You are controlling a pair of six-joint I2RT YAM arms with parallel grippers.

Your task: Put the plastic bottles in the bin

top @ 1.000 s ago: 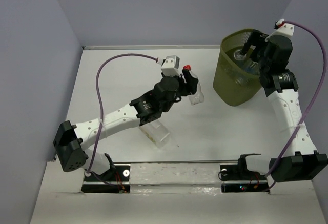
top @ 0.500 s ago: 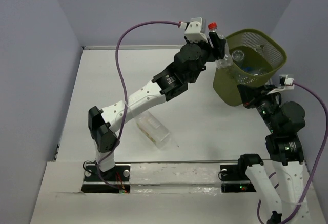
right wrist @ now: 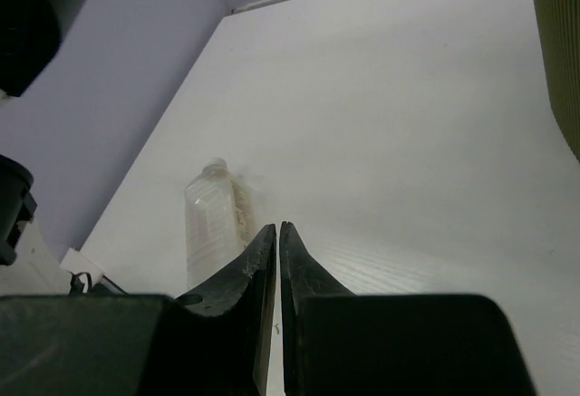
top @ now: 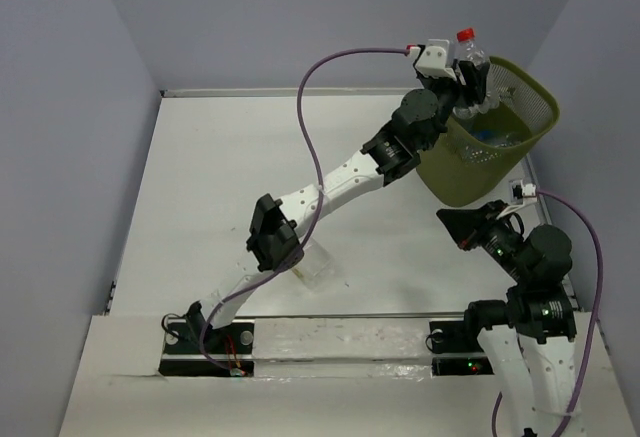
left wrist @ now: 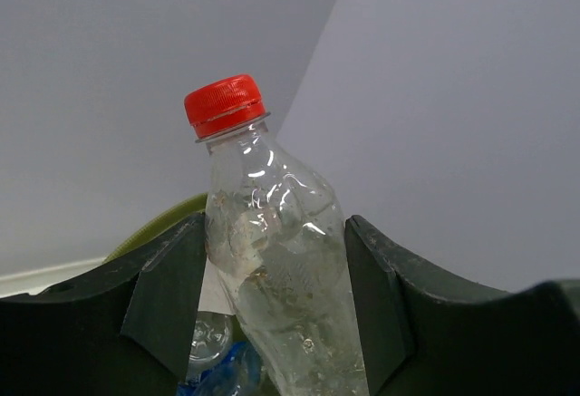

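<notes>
Right end effector (right wrist: 275, 233) hangs over the table (right wrist: 408, 142), fingers pressed together, empty. A clear squarish bottle (right wrist: 210, 219) lies ahead, slightly left. Farther back, the left end effector (left wrist: 272, 310) pinches a red-capped bottle (left wrist: 272, 260) upright over the bin (top: 480, 172); other bottles (top: 497, 137) lie below inside.

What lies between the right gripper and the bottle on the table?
Only bare table separates the right gripper from that bottle, as the right wrist view shows.
</notes>
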